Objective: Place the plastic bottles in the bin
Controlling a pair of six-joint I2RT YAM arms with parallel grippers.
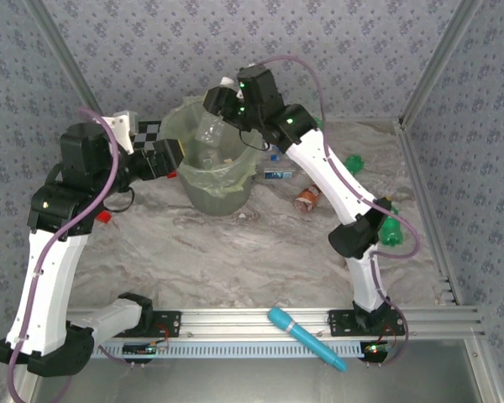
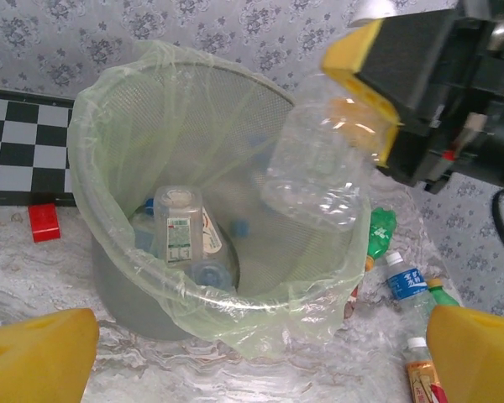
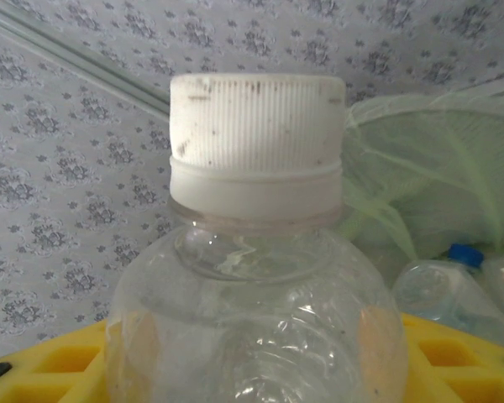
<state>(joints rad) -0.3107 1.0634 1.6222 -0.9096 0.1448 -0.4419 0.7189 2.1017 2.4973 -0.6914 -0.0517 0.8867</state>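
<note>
Your table [image 1: 235, 252] shows bare surface from the bin [image 1: 212, 191] to the near edge. The bin stands toward the far edge, a bit left of centre, w/ liner folded over its rim. Your L gripper [image 1: 173, 158] is spread to its widest, holding nothing, just beside the bin's left wall. Your R gripper [image 2: 371, 96] is part-closed, yellow pads clamped on a clear bottle [image 2: 319, 159] held above the bin's mouth. Several bottles [image 2: 181, 222] lie in the bin's bottom. Some loose bottles [image 1: 307, 199] lie right of the bin, toward the right edge. The held btl has a white cap [image 3: 256, 117].
</note>
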